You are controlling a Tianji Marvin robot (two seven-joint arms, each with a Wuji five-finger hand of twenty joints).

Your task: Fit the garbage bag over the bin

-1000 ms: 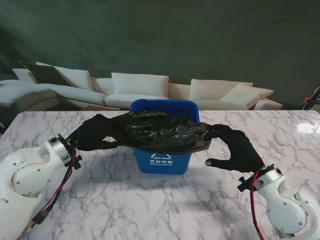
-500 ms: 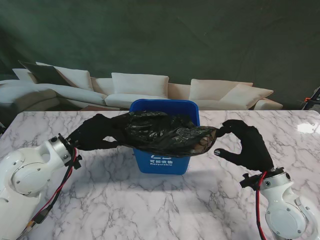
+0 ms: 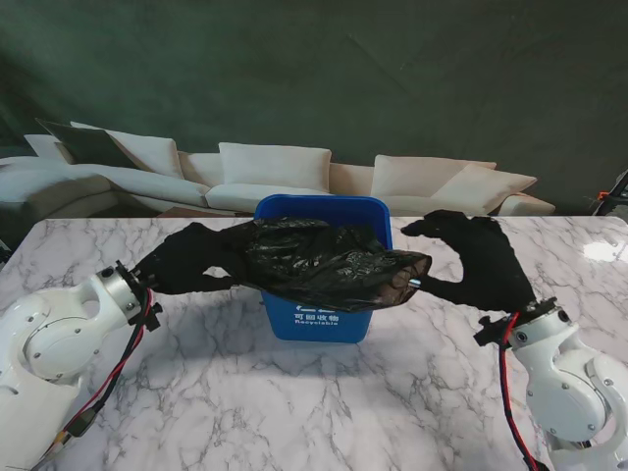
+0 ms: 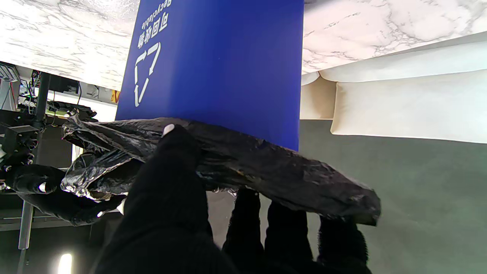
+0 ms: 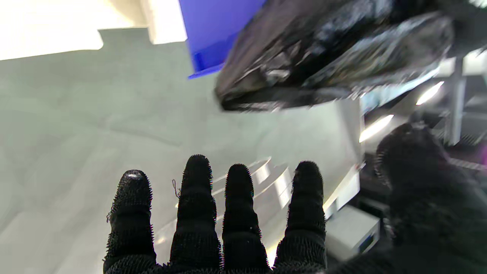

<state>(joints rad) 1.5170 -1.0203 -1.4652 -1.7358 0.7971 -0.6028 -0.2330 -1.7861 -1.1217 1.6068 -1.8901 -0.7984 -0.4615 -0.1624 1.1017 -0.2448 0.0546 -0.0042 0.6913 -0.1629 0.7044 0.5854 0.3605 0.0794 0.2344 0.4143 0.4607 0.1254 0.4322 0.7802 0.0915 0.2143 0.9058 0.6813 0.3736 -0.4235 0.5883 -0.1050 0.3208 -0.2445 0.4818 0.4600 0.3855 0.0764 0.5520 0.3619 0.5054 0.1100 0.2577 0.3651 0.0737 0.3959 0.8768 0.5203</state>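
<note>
A blue recycling bin stands upright mid-table. The crumpled black garbage bag lies bunched across its mouth and droops over the front rim. The far rim stays bare. My left hand is shut on the bag's left end. In the left wrist view the thumb presses onto the bag with the fingers under it, beside the bin. My right hand hovers open at the bag's right end. In its wrist view the hand has straight, spread fingers, with the bag and the bin beyond their tips.
The white marble table stretches around the bin. A cream sofa sits beyond the table's far edge, under a dark backdrop.
My right hand has risen and turned a little, leaving the bag's right end, which now hangs free past the bin's right rim. The left hand has kept its hold and place.
</note>
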